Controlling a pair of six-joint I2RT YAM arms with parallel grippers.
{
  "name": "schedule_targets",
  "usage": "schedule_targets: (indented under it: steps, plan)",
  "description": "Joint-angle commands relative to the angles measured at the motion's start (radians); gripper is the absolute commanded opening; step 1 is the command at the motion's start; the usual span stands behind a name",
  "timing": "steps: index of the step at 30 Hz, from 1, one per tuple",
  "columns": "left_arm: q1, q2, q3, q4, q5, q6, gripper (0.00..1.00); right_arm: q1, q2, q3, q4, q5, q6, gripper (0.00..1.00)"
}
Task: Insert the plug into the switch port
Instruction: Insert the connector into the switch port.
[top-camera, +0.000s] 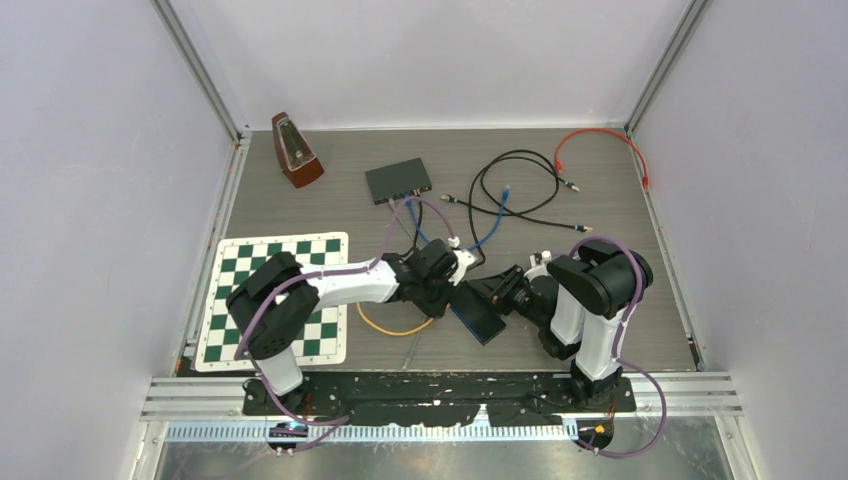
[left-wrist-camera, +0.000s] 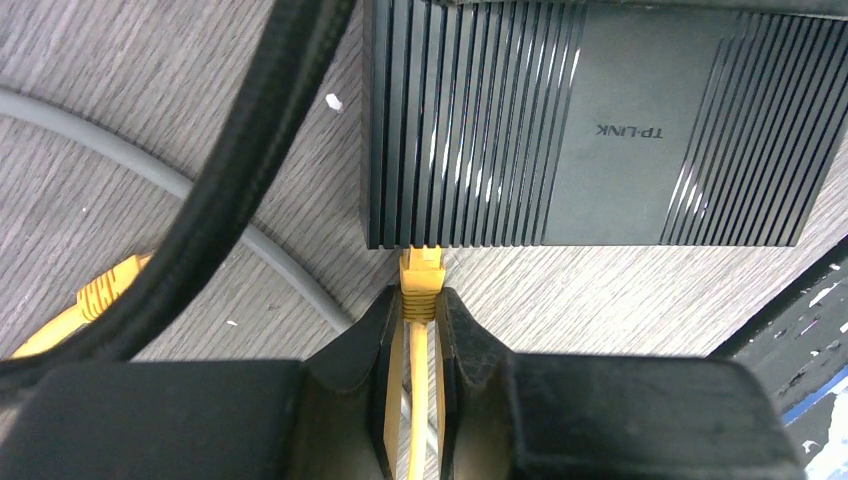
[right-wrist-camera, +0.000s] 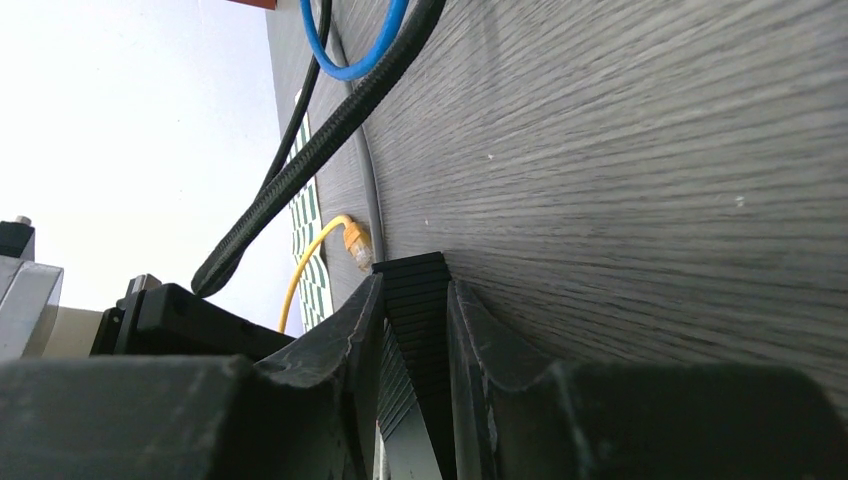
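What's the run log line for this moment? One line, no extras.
left gripper: shut on yellow plug | right gripper: shut on switch | plug tip at switch edge, depth unclear

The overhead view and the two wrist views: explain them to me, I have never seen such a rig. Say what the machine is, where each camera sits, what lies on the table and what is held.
Two robot arms are bolted to the table's near edge, each ending in a two-finger hand. The wide picture looks down from above and behind them; each close-up comes from a camera on one wrist. The left hand pinches a yellow plug at the edge of a black switch, which the right hand clamps by its side. Also on the table: a chessboard, a metronome, a second switch and loose cables.
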Motion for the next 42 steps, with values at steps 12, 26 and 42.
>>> schedule_targets:
  steps: [12,26,42]
  plan:
    - [0.032,-0.105,-0.151,0.630,-0.058,0.103,0.00,0.139,0.003,0.050,0.105,-0.289,0.109,0.33]
    - [0.038,-0.156,-0.242,0.618,-0.081,0.091,0.00,0.137,-0.245,0.099,-0.354,-0.144,-0.042,0.43]
    - [0.038,-0.093,-0.187,0.608,-0.085,0.048,0.00,0.129,-0.733,0.398,-1.494,0.251,-0.439,0.73]
